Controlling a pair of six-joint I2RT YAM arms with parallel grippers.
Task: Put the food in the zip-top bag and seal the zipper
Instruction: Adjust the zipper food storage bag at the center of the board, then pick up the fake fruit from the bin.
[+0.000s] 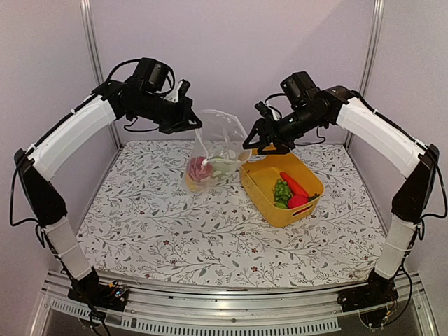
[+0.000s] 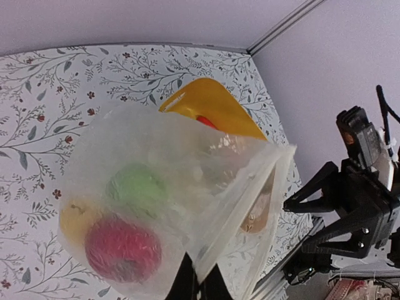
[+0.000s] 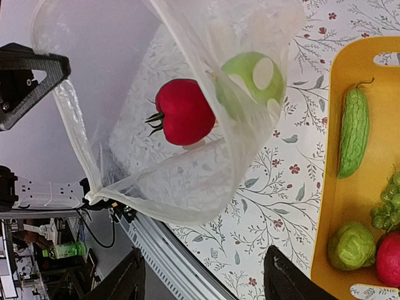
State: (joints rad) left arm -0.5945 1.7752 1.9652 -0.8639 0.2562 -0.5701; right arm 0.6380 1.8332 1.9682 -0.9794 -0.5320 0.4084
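The zip-top bag (image 1: 215, 150) hangs with its bottom on the table, mouth up and open. My left gripper (image 1: 192, 124) is shut on its upper left edge, and its fingertips (image 2: 197, 284) pinch the zipper strip (image 2: 244, 206). Inside the bag lie a red fruit (image 3: 184, 112), a green piece (image 3: 250, 84) and a yellow piece (image 2: 75, 222). My right gripper (image 1: 260, 143) stands open just right of the bag's mouth, with nothing between its fingers (image 3: 287, 278). More food sits in the yellow tub: a carrot (image 1: 294, 184), green grapes (image 1: 282, 190), a red piece (image 1: 298, 201) and a green gourd (image 3: 354, 131).
The yellow tub (image 1: 262, 192) stands right of the bag on the flowered tablecloth (image 1: 175, 224). Grey walls and metal posts close in the back and sides. A metal rail (image 1: 231, 304) runs along the near edge.
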